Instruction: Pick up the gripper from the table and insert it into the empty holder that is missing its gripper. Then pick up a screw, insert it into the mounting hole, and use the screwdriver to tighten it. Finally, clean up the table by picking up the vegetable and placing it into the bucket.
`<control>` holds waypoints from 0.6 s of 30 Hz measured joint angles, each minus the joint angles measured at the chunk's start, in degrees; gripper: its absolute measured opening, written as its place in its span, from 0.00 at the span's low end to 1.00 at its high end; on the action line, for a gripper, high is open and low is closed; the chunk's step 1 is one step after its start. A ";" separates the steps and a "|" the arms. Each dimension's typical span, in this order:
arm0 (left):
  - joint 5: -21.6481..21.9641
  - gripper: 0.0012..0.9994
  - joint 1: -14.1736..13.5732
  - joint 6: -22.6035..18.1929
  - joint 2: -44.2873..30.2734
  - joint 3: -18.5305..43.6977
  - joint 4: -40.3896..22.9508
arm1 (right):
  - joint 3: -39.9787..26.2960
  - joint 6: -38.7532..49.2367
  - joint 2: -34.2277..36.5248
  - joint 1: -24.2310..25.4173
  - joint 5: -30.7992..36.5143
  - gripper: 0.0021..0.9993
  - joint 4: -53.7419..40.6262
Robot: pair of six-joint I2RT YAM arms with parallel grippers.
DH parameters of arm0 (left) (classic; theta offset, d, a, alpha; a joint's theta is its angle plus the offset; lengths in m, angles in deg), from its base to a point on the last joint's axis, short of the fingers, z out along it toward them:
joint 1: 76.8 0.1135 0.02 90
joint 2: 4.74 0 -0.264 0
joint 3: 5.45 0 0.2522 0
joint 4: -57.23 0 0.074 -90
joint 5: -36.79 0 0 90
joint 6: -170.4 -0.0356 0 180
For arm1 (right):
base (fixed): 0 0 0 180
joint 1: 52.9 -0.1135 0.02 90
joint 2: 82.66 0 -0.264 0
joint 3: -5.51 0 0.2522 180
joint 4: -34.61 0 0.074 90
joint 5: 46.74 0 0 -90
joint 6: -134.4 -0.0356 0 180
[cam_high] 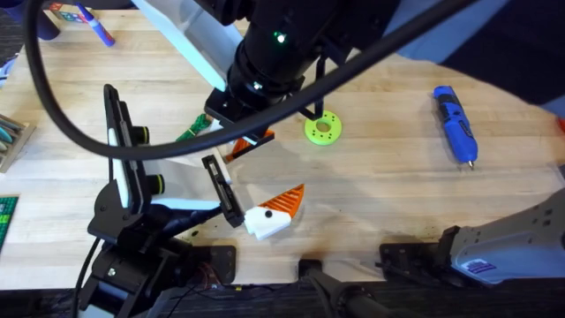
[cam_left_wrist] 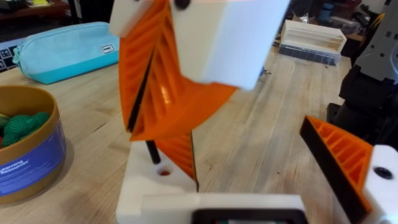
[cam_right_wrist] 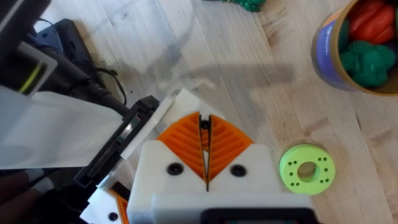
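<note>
Closest up, right gripper [cam_right_wrist: 204,127]: orange pads pressed together on a thin black screw [cam_left_wrist: 152,152], held upright just above a small hole [cam_left_wrist: 163,172] in the white block of the left gripper [cam_left_wrist: 249,149], whose own orange fingers [cam_left_wrist: 342,158] stand wide apart.

Beyond, cardboard bucket [cam_right_wrist: 357,53] holding red and green toy pieces; lime disc [cam_high: 323,129] lying flat near it.

Seen from overhead, vegetable [cam_high: 192,131] at 9 o'clock from the disc, half hidden under the right arm, long axis unclear. Screwdriver [cam_high: 455,124] at 3 o'clock from the disc, well apart, lying flat, long axis 11 to 5, metal tip toward 5, out on the open tabletop. Bare wood between disc and screwdriver.
</note>
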 joint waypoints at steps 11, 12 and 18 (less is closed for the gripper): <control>0.02 0.99 0.00 0.43 0.00 0.00 0.07 | -0.22 -0.01 -0.89 0.05 0.05 0.00 -0.63; 0.02 0.99 0.00 0.40 0.00 0.00 0.07 | -0.22 -0.02 -1.27 0.07 0.05 0.00 -0.66; 0.02 0.99 0.00 0.34 0.00 0.00 0.07 | -0.71 -0.01 -2.80 0.12 0.01 0.00 -1.02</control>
